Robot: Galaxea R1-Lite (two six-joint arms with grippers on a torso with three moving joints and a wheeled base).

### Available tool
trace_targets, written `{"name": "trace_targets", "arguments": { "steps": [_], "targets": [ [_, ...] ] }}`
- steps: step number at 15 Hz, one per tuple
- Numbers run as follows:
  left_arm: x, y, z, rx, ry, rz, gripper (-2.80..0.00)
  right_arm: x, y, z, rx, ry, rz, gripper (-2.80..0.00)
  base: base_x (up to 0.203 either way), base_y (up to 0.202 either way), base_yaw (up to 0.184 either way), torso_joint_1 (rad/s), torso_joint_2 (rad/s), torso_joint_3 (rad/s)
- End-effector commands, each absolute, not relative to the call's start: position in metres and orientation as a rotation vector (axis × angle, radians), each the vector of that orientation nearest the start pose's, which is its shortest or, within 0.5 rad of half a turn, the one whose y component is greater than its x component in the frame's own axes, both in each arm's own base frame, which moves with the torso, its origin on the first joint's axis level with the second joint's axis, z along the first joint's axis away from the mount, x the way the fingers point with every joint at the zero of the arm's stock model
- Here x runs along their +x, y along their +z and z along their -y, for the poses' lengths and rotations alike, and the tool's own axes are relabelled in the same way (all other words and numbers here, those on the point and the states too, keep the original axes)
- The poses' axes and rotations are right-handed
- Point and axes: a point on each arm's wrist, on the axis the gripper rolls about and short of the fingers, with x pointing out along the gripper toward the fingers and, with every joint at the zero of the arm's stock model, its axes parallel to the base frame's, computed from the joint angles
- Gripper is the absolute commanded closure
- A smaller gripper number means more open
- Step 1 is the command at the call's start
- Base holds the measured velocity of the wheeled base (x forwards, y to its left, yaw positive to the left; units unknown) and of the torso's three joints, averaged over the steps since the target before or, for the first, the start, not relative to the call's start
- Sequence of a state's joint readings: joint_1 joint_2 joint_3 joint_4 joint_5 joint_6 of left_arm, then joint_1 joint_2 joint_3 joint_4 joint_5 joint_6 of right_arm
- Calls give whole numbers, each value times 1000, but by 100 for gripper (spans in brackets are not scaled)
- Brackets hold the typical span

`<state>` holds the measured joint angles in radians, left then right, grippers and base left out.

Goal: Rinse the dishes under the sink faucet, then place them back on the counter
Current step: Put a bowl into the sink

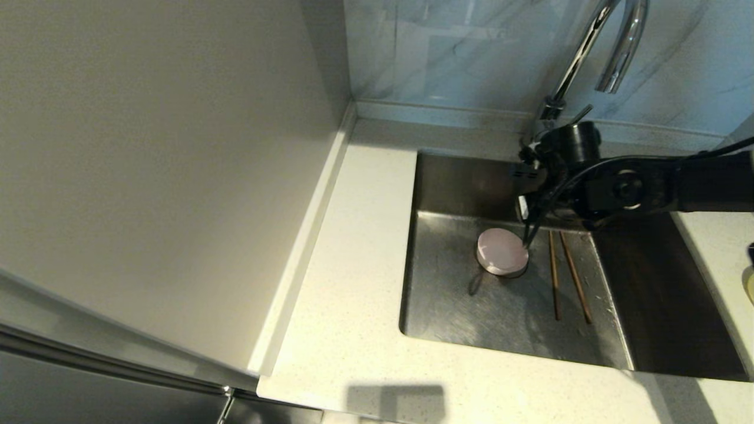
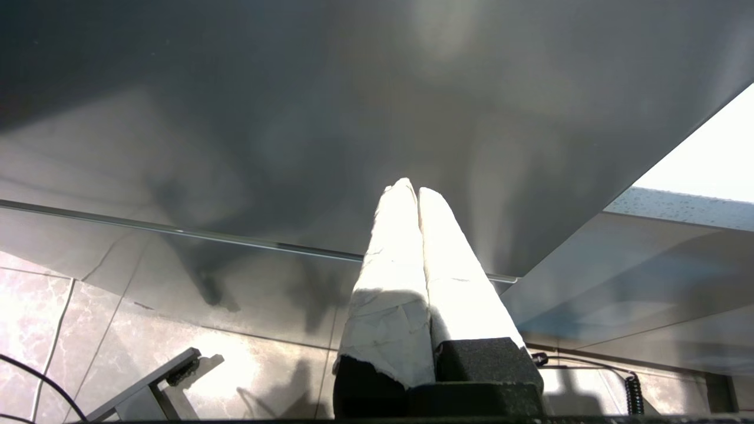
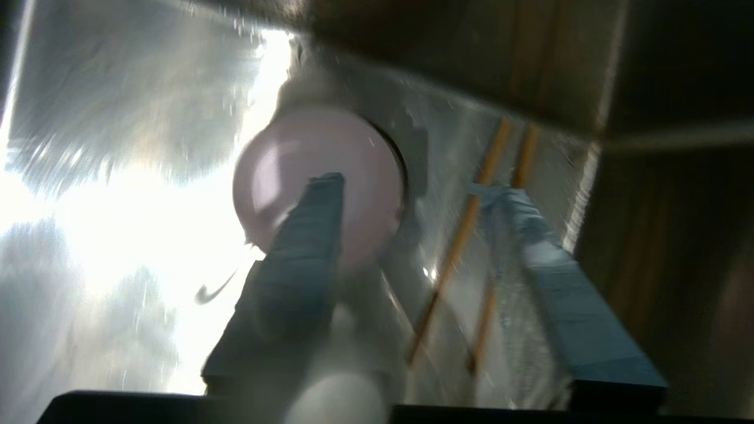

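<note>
The pale pink bowl sits on the floor of the sink, with a dark round rim showing beneath it. The two chopsticks lie side by side on the sink floor just to its right. My right gripper hangs open above them, below the chrome faucet. In the right wrist view, one finger crosses the bowl and the other finger lies over the chopsticks, with nothing held. A yellow sliver at the right edge may be the yellow bowl. My left gripper is shut and parked.
The speckled counter runs along the sink's left and front. A tall pale cabinet side stands to the left, and the marbled wall panel is behind. The left wrist view faces a dark cabinet face above a tiled floor.
</note>
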<state>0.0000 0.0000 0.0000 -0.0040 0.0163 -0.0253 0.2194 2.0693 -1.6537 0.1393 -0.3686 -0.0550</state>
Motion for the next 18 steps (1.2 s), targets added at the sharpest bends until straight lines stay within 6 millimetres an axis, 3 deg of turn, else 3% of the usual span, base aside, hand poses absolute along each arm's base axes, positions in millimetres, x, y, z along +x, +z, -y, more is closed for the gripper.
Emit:
{"name": "trace_targets", "arguments": {
  "steps": [1,5,8,10,11,14,18],
  "targets": [
    [-23,76,0,-26,17,8,0,357,255,-60,-214,-131,-589,0,0,0,0,0,0,0],
    [-23,76,0,-26,17,8,0,298,286,-34,-224,-170,-702,0,0,0,0,0,0,0],
    [-23,76,0,-26,17,8,0,274,301,0,-210,-284,-741,0,0,0,0,0,0,0],
    [-23,76,0,-26,17,8,0,263,300,27,-184,-375,-789,0,0,0,0,0,0,0],
    [-23,76,0,-26,17,8,0,259,296,38,-175,-424,-819,-280,0,0,0,0,0,0],
    [-23,76,0,-26,17,8,0,251,287,69,-136,-557,-873,-280,0,0,0,0,0,0],
    [-23,76,0,-26,17,8,0,255,278,87,-13,-661,-879,-280,0,0,0,0,0,0]
  ]
}}
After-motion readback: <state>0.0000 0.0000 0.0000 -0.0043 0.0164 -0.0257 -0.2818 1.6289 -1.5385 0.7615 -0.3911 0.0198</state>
